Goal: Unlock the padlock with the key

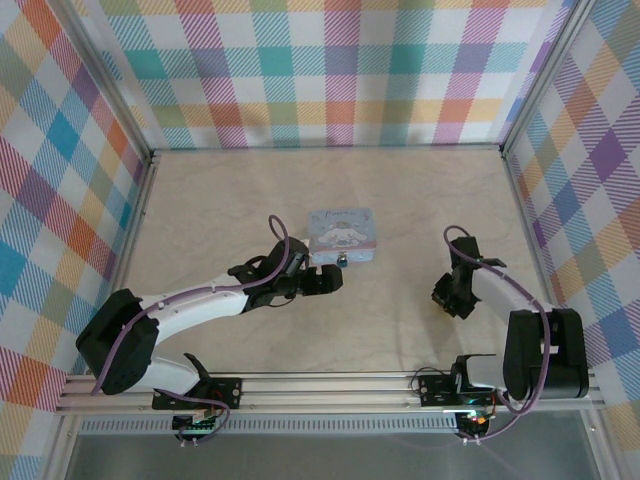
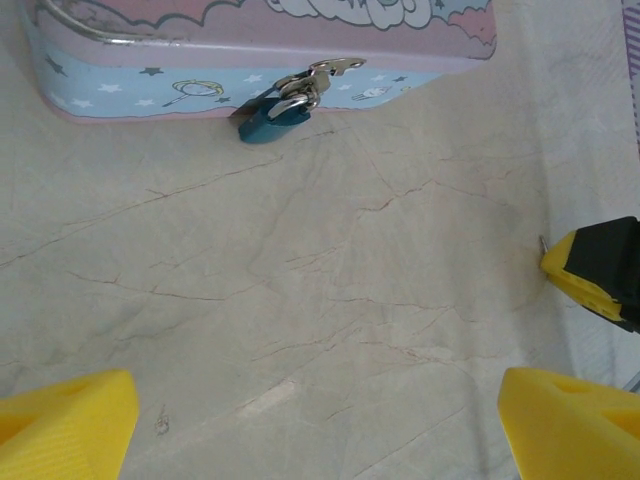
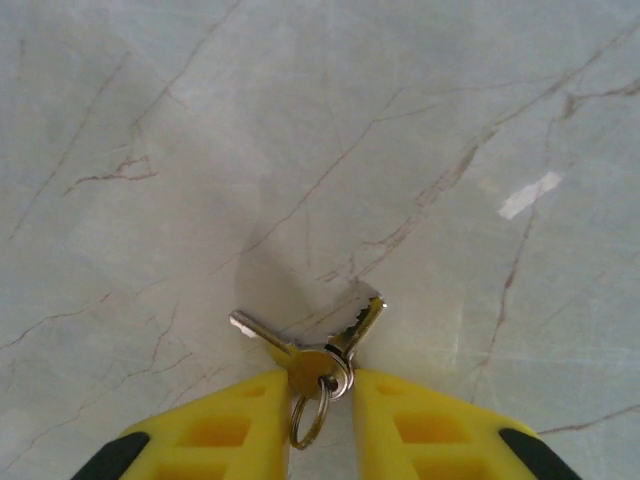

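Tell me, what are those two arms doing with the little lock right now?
Left gripper open, facing the padlock. Right gripper closing on the keys. Padlock hangs closed on the clasp of the tin. Nothing blocking it.

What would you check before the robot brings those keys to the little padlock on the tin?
1. Grip on the keys: not yet, the right gripper is still closing on their heads.
2. One key pointing straight ahead: not ok, the two splay apart.
3. Access to the padlock: ok, it hangs unobstructed from the clasp of the cartoon tin.
4. The left gripper ready to steady it: ok, open, short of the tin.
5. Keyhole direction: cannot tell.
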